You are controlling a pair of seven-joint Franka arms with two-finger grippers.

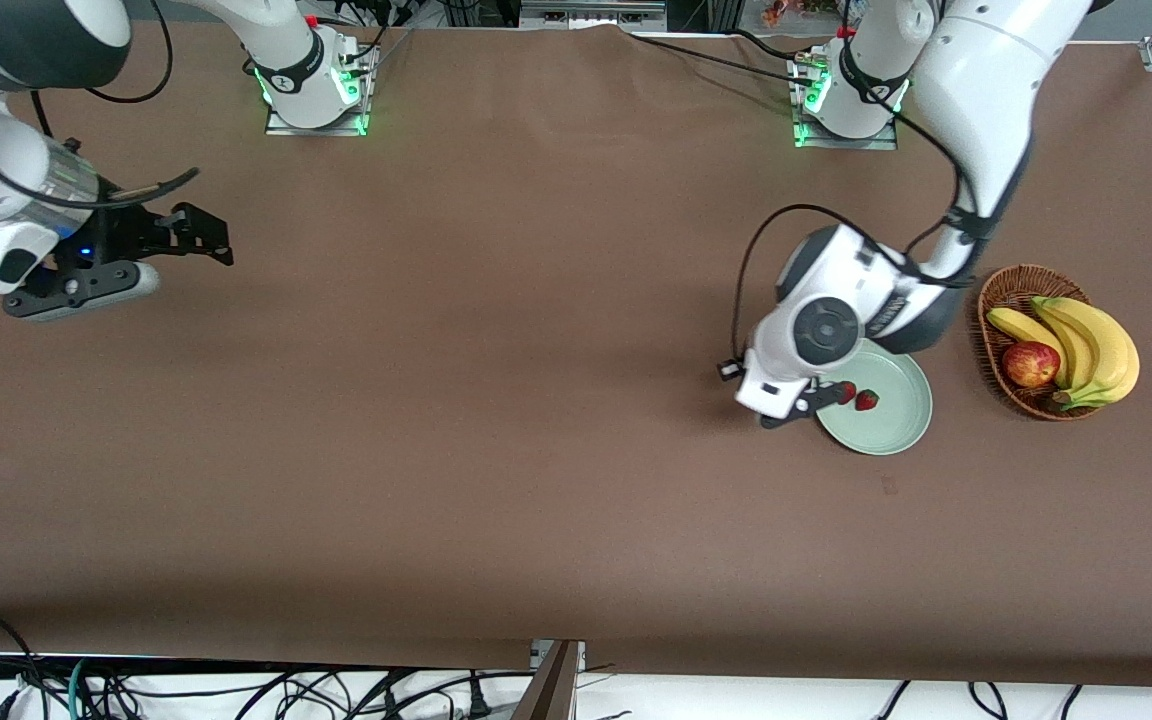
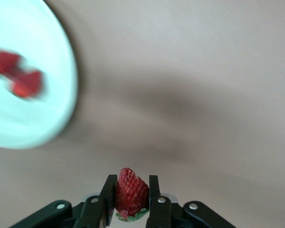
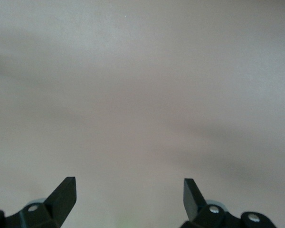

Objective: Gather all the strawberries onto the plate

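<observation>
Clamping a strawberry [image 2: 129, 192], left gripper [image 2: 131, 195] (front view hides it).

Two strawberries [image 2: 16, 73] lie in the plate [image 1: 891, 425]; a basket [image 1: 998, 300] sits beside the plate, toward the left arm's end. A third strawberry [image 2: 129, 192] hangs over the table [image 1: 496, 400] just beside the plate.

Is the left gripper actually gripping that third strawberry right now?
Touching. In the left wrist view, the left gripper has both fingers pressed against the sides of the strawberry, no gap visible. It is clear of the plate.
</observation>
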